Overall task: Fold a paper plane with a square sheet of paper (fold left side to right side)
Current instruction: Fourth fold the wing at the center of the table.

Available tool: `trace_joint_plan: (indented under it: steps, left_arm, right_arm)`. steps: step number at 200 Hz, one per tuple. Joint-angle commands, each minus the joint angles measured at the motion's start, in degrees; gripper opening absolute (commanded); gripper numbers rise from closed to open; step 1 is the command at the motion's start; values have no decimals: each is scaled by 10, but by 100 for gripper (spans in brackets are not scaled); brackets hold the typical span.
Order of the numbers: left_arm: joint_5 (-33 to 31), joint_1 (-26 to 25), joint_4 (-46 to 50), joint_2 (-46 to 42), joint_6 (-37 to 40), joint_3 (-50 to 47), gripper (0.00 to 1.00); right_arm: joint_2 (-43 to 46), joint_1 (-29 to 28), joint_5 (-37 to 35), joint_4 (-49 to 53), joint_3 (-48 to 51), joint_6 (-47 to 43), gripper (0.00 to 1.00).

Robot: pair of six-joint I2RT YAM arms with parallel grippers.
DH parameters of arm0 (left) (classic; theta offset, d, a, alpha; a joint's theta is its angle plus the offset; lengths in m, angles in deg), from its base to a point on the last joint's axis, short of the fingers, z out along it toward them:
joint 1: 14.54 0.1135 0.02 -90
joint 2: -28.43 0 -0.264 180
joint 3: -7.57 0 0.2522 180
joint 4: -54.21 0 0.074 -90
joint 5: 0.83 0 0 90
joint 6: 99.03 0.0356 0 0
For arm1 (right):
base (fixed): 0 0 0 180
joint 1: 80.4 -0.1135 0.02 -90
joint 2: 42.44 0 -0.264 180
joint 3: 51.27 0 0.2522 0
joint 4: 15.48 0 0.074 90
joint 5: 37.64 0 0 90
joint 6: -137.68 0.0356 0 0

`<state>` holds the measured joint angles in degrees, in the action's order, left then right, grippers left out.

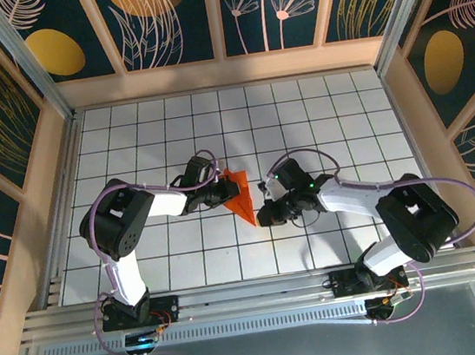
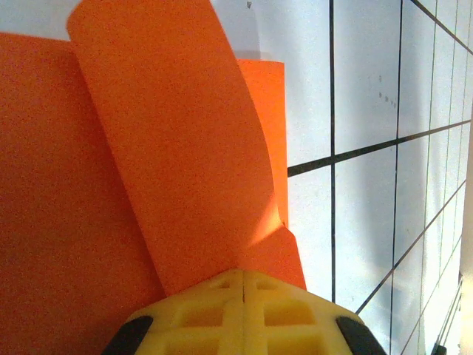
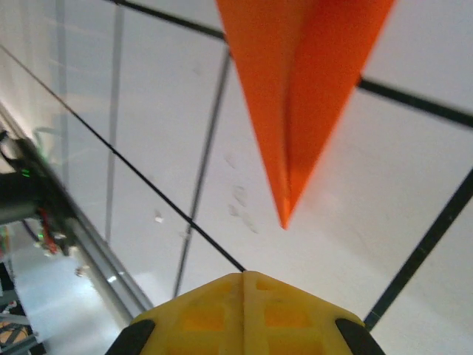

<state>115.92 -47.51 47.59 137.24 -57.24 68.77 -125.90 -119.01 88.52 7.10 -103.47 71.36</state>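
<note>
The square sheet of paper (image 1: 241, 196) is a bright orange creased wedge near the table's middle, its point toward the arms. My left gripper (image 1: 220, 190) meets its left edge. In the left wrist view the yellow jaws stand closed on a curled flap of the paper (image 2: 174, 148), and the left gripper (image 2: 244, 272) presses that flap down onto the flat layer beneath. My right gripper (image 1: 266, 216) sits just right of the wedge's point. The right gripper (image 3: 244, 274) is shut with nothing in it, and the paper's tip (image 3: 284, 218) lies a short way ahead, apart from it.
The white grid table (image 1: 335, 121) is walled by wooden rails and patterned panels on three sides. A metal rail (image 1: 253, 298) carrying the arm bases runs along the near edge. Open grid tiles lie behind and to both sides of the paper.
</note>
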Motion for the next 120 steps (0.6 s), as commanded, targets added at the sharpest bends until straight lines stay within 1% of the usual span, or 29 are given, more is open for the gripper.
trace_joint_plan:
  steps: [1,32,52,74,98,120]
  left_arm:
    - [-62,5,70,28,14,-16,0]
    - [-62,5,71,26,13,-17,0]
    - [-62,5,70,26,13,-17,0]
    - [-61,5,69,27,12,-17,0]
    - [-60,5,69,28,12,-16,0]
    - [-61,5,70,28,14,-15,0]
  right_arm:
    - [-4,5,29,-33,-27,-2,0]
    - [-60,-5,0,-90,-53,18,0]
    - [-97,-9,-22,-100,-73,19,0]
    - [-116,-6,-41,-118,-77,24,0]
    - [-131,2,-33,-138,-75,34,0]
    - [-147,3,-29,-133,-78,30,0]
